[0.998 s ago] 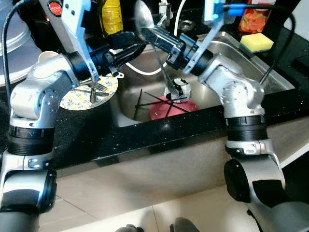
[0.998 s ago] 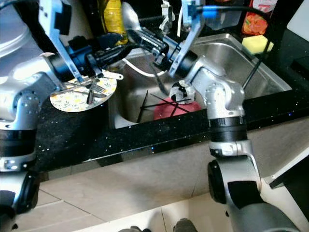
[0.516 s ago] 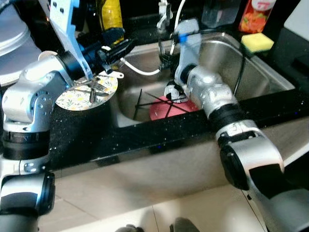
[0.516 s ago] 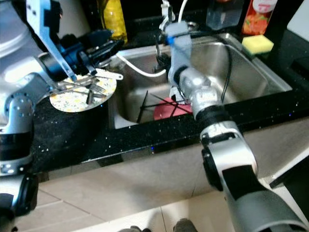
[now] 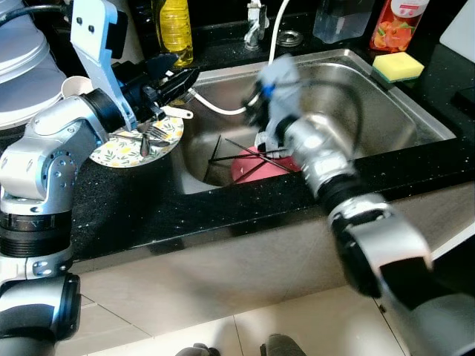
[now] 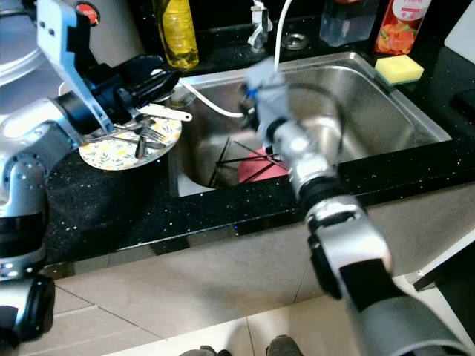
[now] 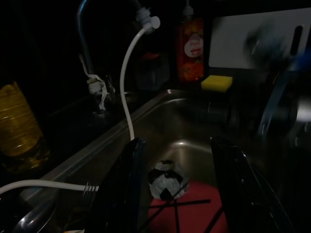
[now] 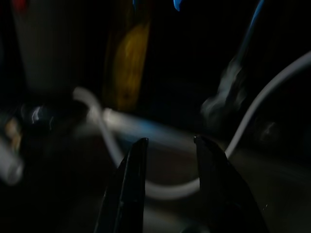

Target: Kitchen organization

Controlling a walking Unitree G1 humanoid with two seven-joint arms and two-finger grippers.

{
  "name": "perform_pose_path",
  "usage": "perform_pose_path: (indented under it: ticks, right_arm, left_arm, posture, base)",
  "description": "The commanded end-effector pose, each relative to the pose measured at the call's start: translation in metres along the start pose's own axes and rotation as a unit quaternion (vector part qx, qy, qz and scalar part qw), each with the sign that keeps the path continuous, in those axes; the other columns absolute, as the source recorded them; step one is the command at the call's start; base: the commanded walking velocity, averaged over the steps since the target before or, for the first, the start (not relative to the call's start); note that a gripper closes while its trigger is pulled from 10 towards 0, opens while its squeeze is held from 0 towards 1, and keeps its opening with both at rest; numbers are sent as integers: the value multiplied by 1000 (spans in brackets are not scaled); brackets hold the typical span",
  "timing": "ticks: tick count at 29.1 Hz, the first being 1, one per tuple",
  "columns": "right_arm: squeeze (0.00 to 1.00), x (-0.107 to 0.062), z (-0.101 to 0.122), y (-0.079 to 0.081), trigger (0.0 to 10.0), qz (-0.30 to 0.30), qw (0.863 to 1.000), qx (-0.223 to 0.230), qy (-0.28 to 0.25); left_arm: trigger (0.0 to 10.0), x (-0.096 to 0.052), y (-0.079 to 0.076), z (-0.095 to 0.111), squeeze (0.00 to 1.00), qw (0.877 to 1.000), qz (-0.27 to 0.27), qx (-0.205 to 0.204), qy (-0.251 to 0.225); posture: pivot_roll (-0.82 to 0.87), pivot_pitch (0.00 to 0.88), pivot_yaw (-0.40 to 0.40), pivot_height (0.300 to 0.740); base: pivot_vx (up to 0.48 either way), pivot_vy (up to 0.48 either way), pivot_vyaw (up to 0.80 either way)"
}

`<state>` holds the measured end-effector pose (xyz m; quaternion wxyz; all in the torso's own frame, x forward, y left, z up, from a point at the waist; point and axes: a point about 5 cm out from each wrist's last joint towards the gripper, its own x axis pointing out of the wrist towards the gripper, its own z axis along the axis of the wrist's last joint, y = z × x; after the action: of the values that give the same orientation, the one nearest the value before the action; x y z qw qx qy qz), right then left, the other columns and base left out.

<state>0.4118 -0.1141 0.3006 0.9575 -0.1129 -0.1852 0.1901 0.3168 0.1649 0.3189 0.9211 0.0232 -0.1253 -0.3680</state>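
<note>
You are clearing sink (image 5: 415,111): right claw (image 8: 167,160) spread, empty, blurring above red plate (image 5: 256,165); left claw (image 7: 177,194) spread beside sink. Next: pinching plate rim.

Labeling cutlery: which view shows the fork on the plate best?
Right eye view: the fork lies sharp and unblocked on the plate. The left eye view shows it partly behind the left hand; the left wrist view catches dim tines.

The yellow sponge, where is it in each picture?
Left eye view: yellow sponge on the sink's far right corner.
Right eye view: same corner.
Left wrist view: small yellow block beyond the basin.
Right wrist view: too dark and blurred to tell.
Shared landmark: the white hose.
</note>
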Motion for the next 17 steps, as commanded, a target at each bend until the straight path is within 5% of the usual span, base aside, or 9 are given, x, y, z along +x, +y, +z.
perform_pose_path:
  ticks: [1, 4, 8, 17]
  right_arm:
    - [0, 2, 23, -9, 10000, -14, 999, 3, -46]
    - [0, -4, 41, -26, 10000, -30, 996, 27, -84]
    - [0, -16, 30, -22, 10000, 15, 998, 0, -64]
    - [0, -28, 23, -33, 10000, -6, 999, 0, -49]
  left_arm:
    - [10000, -5, 4, 0, 0, 1000, 11, 3, 6]
    - [10000, -5, 9, -1, 0, 1000, 25, 3, 10]
    - [10000, -9, 19, -1, 0, 998, 52, 8, 28]
    - [10000, -23, 37, -13, 0, 990, 114, 7, 82]
  posture:
    - [-63, 86, 28, 740]
    - [-72, 86, 36, 740]
    - [-78, 84, 57, 740]
    - [-72, 80, 65, 740]
  base:
    - [0, 0, 0]
    - [0, 0, 0]
    - [0, 0, 0]
    - [0, 0, 0]
